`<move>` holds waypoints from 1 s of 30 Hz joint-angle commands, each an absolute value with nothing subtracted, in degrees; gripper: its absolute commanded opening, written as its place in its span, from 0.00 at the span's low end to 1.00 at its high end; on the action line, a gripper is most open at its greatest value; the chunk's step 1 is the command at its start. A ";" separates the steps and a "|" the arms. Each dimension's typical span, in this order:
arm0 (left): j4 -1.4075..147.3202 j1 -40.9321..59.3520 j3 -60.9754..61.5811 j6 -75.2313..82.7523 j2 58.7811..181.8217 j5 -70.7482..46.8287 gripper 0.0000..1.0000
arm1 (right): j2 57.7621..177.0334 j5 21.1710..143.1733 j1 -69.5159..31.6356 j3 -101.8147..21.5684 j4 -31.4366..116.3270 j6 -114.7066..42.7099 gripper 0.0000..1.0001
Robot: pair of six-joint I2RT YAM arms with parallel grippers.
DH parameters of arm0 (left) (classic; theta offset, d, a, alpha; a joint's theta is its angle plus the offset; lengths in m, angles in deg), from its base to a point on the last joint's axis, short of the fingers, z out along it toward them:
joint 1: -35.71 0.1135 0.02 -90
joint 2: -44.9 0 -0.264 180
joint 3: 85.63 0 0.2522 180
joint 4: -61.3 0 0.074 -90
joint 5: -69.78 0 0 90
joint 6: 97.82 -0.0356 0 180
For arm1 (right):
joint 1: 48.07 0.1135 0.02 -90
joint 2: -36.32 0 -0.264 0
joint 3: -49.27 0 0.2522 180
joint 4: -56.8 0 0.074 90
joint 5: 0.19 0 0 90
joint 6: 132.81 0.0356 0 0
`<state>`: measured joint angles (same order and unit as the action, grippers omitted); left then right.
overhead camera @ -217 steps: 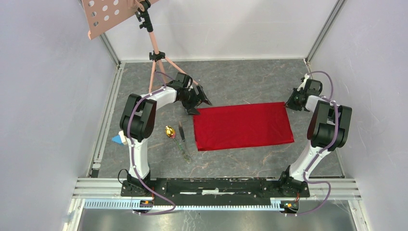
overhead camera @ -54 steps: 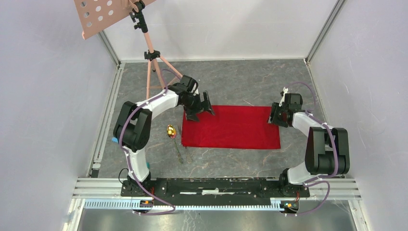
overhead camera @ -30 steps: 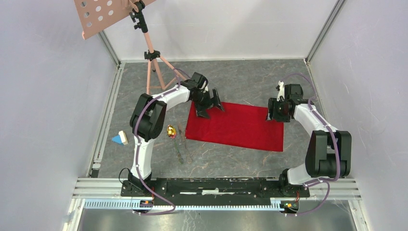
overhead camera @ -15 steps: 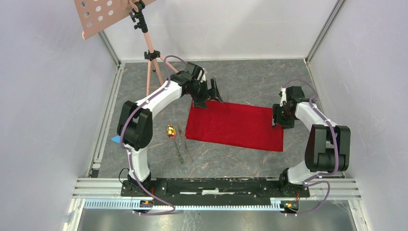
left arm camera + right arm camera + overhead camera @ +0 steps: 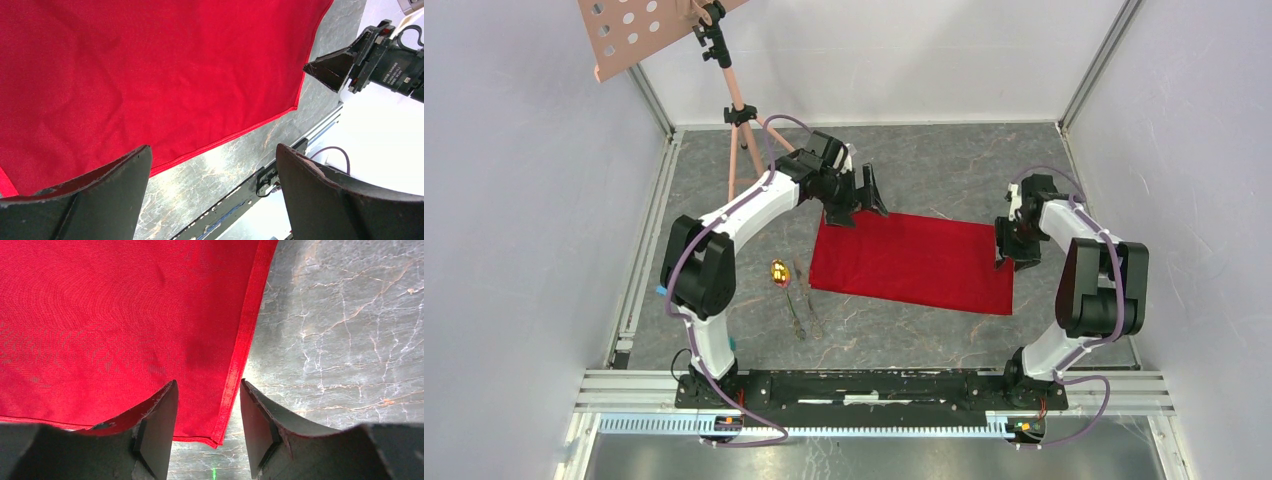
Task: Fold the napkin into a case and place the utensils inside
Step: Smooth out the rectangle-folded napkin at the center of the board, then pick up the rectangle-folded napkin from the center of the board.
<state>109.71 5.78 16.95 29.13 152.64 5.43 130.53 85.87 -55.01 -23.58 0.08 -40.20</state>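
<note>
Red fine-ribbed napkin (image 5: 911,262) lies flat, rectangular, perhaps doubled over.

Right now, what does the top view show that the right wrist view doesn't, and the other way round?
Only the top view: the gold spoon left of the napkin, the stand at the back, and the left gripper open at the napkin's far left corner.
Only the right wrist view: the stitched hem running down into the gap between that gripper's parted jaws, with the napkin's corner just below.
Both: the napkin, the grey table and the right gripper.
</note>
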 commanded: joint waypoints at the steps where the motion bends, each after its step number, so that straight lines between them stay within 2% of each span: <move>1: 109.24 5.29 16.86 25.60 148.39 6.66 1.00 | 131.41 86.00 -55.44 -24.90 -0.45 -41.83 0.55; 17: 109.23 5.28 16.90 25.43 148.54 6.94 1.00 | 134.35 88.59 -55.37 -22.34 2.39 -40.49 0.55; 22: 109.21 5.39 16.95 25.32 148.34 6.93 1.00 | 134.40 88.98 -54.57 -20.08 4.91 -38.40 0.51; 30: 109.21 5.38 16.91 25.11 147.74 6.59 1.00 | 133.45 93.91 -53.09 -15.88 9.16 -37.23 0.40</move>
<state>109.69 5.56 16.82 28.50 151.11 5.69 132.06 90.68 -54.02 -19.84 3.84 -38.56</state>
